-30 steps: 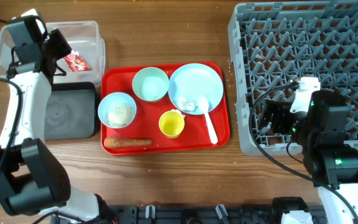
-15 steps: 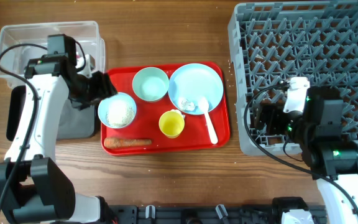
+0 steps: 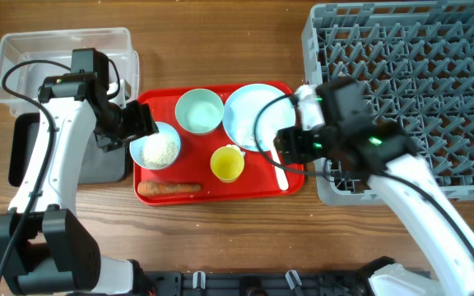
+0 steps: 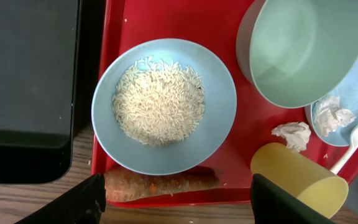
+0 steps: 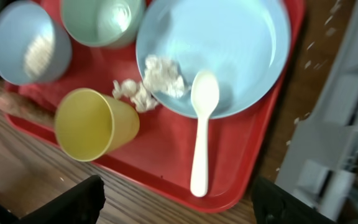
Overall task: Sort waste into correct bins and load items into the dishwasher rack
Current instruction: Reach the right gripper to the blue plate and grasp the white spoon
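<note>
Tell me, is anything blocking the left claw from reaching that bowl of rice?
Nothing visible. The open left gripper hangs over the rice bowl, with only air between them.

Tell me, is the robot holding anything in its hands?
No, nothing is held. The left gripper and the right gripper are both open and empty.

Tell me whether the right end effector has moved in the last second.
Yes. The right end effector went left, from over the rack's left edge to above the red tray's right side, over the spoon.
</note>
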Action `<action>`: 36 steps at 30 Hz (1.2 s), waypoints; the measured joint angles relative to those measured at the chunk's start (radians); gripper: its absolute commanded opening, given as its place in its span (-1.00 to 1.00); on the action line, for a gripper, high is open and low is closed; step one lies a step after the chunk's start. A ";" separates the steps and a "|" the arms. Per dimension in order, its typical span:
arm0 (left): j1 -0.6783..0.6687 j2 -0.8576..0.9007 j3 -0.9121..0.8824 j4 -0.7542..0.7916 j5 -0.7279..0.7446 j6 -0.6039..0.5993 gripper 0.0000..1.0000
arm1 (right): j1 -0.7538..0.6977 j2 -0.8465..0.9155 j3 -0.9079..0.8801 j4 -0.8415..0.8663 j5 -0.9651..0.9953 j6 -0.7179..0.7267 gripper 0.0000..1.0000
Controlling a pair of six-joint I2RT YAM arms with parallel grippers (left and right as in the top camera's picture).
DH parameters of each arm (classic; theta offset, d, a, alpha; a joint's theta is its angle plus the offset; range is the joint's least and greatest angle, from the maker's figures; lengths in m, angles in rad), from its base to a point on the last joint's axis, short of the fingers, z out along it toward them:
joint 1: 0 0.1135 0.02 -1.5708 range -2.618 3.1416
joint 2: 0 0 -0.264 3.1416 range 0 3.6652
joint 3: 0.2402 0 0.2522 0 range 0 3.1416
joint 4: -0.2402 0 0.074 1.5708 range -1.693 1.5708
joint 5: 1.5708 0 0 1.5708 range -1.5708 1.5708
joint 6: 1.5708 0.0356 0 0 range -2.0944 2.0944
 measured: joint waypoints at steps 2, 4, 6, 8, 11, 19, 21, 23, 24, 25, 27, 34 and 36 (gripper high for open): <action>0.000 0.000 0.000 0.001 -0.003 0.000 0.49 | 0.018 0.082 0.000 0.000 0.010 0.029 0.40; 0.000 0.000 0.000 0.004 -0.006 0.000 0.49 | 0.023 0.145 0.000 0.000 0.013 0.054 0.37; 0.000 0.000 0.000 0.004 -0.006 0.000 0.49 | 0.023 0.202 0.000 0.001 0.015 0.074 0.29; 0.000 0.000 0.000 0.004 -0.006 0.000 0.49 | 0.023 0.252 0.000 0.004 0.019 0.093 0.25; 0.000 0.000 0.000 0.004 -0.006 0.000 0.49 | 0.023 0.329 0.000 0.017 0.024 0.122 0.15; 0.000 0.000 0.000 0.008 -0.007 0.000 0.49 | 0.023 0.419 0.000 0.071 0.060 0.172 0.03; 0.000 0.000 0.000 0.008 -0.006 0.000 0.49 | 0.023 0.429 0.000 0.082 0.064 0.179 0.02; 0.000 0.000 0.000 0.008 -0.006 0.000 0.49 | 0.023 0.439 0.000 0.085 0.067 0.182 0.03; 0.000 0.000 0.000 0.008 -0.006 0.000 0.49 | 0.023 0.444 0.000 0.087 0.068 0.183 0.02; 0.000 0.000 0.000 0.011 -0.006 0.000 0.49 | 0.023 0.450 0.000 0.087 0.068 0.183 0.02; 0.000 0.000 0.000 0.013 -0.006 0.000 0.50 | 0.023 0.459 0.000 0.088 0.072 0.186 0.02; 0.000 0.000 0.000 0.015 -0.006 0.000 0.50 | 0.046 0.473 0.000 0.126 0.075 0.187 -0.04; 0.000 0.000 0.000 0.015 -0.006 0.000 0.50 | 0.062 0.481 0.000 0.132 0.075 0.187 -0.07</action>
